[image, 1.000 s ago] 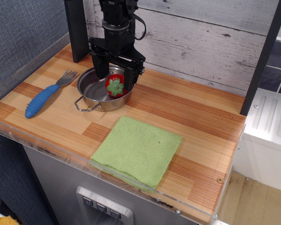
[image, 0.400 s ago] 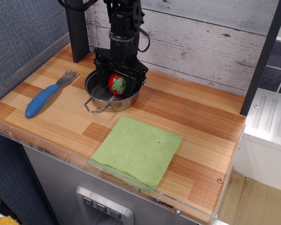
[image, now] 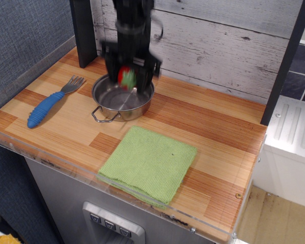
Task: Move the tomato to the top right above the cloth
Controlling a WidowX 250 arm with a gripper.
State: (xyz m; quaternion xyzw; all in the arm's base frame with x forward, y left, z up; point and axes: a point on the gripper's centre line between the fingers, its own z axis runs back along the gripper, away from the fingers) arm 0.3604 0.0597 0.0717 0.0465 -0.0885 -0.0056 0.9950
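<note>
My gripper point(image: 127, 76) is shut on the tomato point(image: 126, 77), a small red toy with a green leafy top, and holds it just above the steel pot point(image: 123, 99) at the back left of the counter. The arm is blurred by motion. The cloth point(image: 148, 163), a square light-green knitted towel, lies flat near the front edge, in front of the pot and apart from it.
A blue-handled fork point(image: 51, 104) lies left of the pot. A dark post point(image: 84, 30) stands at the back left and a white plank wall point(image: 218, 46) runs behind. The wooden counter point(image: 213, 127) ends at a clear front lip.
The gripper has risen with the tomato, lifting it out of the pot. The pot shifted slightly right earlier and now stays still.
</note>
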